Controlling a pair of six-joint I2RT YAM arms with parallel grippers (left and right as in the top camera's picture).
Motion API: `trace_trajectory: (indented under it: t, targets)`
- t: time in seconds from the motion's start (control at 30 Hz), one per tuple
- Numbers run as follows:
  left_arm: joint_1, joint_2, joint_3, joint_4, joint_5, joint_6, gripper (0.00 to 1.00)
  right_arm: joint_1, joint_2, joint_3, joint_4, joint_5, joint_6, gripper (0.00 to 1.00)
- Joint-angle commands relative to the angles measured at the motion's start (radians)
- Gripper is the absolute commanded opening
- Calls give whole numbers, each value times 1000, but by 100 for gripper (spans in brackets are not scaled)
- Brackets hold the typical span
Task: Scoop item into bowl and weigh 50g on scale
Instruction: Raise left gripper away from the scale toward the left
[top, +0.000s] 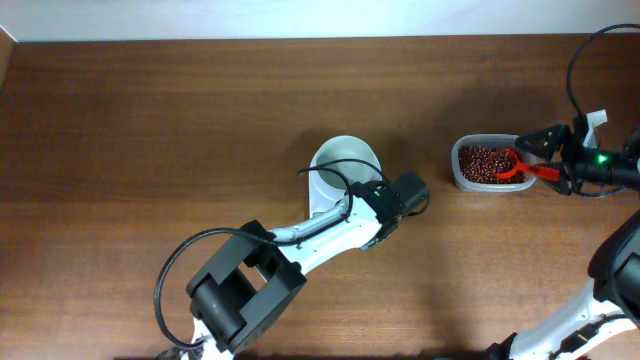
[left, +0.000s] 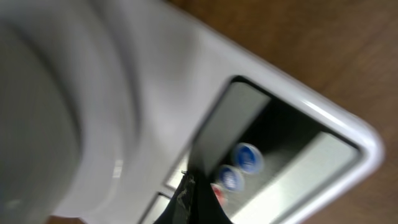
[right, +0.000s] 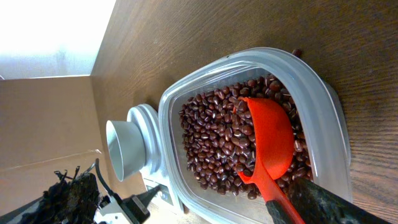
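The white bowl (top: 345, 160) stands on the white scale (top: 322, 205), which my left arm largely covers. My left gripper (top: 410, 192) is shut at the scale's front. In the left wrist view its dark tip (left: 193, 196) sits by the scale's (left: 186, 68) round blue and red buttons, with the bowl (left: 43, 106) blurred at left. My right gripper (top: 545, 158) is open around the handle of a red scoop (top: 508, 166). The scoop (right: 267, 134) lies with beans in it among the reddish-brown beans (right: 214, 140) in the clear tub (right: 323, 106).
The clear tub (top: 460, 170) of beans sits right of the scale on the brown wooden table. The right wrist view shows the bowl (right: 124, 149) and scale (right: 148, 124) beyond the tub. A black cable loops over the bowl's rim (top: 325, 172).
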Motion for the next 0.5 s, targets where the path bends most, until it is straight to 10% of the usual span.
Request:
trace_trajectory:
  t: [0.0, 0.27, 0.47]
  targets:
    - [40, 101, -44, 38, -58, -34, 0, -15, 19, -6, 13, 134, -5, 99]
    - [32, -229, -33, -64, 263, -50, 0, -15, 19, -6, 13, 134, -5, 99]
    - [196, -423, -26, -80, 364, -275, 0, -15, 19, -6, 13, 134, -5, 99]
